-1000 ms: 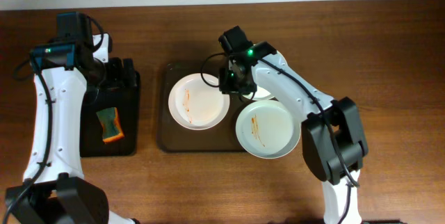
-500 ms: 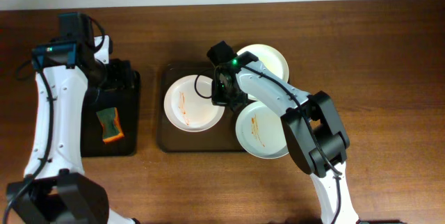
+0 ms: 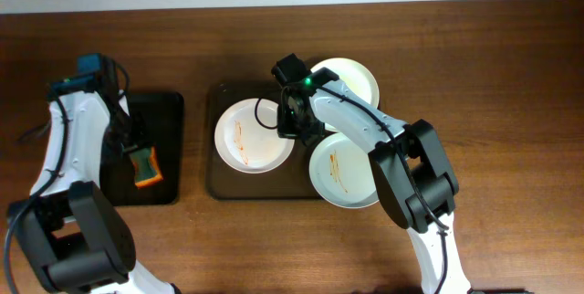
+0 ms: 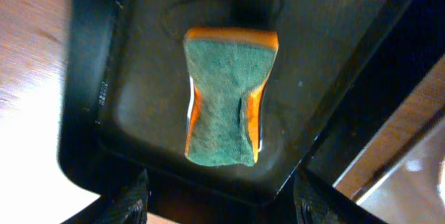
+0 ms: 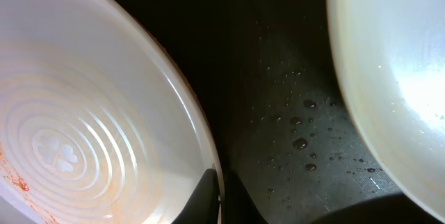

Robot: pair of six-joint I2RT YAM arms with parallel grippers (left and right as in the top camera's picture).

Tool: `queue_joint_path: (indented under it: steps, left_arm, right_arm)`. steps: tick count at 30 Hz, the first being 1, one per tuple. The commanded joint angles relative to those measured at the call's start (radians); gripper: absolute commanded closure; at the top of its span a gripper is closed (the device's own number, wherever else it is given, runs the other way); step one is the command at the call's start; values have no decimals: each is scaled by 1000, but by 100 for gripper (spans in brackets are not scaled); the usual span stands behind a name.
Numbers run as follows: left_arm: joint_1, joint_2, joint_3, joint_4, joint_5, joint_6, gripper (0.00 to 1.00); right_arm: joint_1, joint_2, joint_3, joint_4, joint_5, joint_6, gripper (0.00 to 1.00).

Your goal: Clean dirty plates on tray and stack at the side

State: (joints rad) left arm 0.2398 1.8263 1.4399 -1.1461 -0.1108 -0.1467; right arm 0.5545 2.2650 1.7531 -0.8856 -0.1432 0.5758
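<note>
Right end effector (image 5: pixel 221 200) pinches a streaked plate (image 3: pixel 254 135) on the tray (image 3: pixel 213 162); left end effector (image 4: pixel 221 197) hangs open over a sponge (image 4: pixel 222 99).

In the right wrist view the two fingers sit nearly closed on either side of the streaked plate's right rim, with wet dark tray beside them. This plate lies on the left part of the tray. A second plate (image 3: pixel 344 168), also streaked orange, lies at the tray's near right corner, and a third plate (image 3: pixel 351 79), apparently plain white, at the far right corner. The left fingers are spread wide and hold nothing. Below them the green and orange sponge lies in the black tray (image 4: pixel 139 78) on the desk (image 3: pixel 502 75).
</note>
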Motion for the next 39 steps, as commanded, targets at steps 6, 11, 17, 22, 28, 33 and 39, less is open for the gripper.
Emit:
queue_joint_path:
  steps: [6,11,17,22,28,33,39]
  left_arm:
    - [9,10,-229,217,-23,5,37]
    - [25,11,-298,354,-26,44,68]
    - [25,12,-308,413,-25,58,59]
    - [25,12,-320,412,-7,58,90]
    - [25,12,-327,407,53,58,100]
    - [19,11,-148,261,315,156,100]
    - [-110,13,47,230,447,178,100]
  right_arm:
    - [2,32,1,-1,25,5,96]
    - [2,32,1,-2,25,5,96]
    - [2,32,1,-2,25,5,96]
    - [2,32,1,-2,25,5,96]
    - [2,32,1,0,24,5,96]
    - [0,32,1,1,15,5,96]
    - [-13,32,1,20,-97,-48,96]
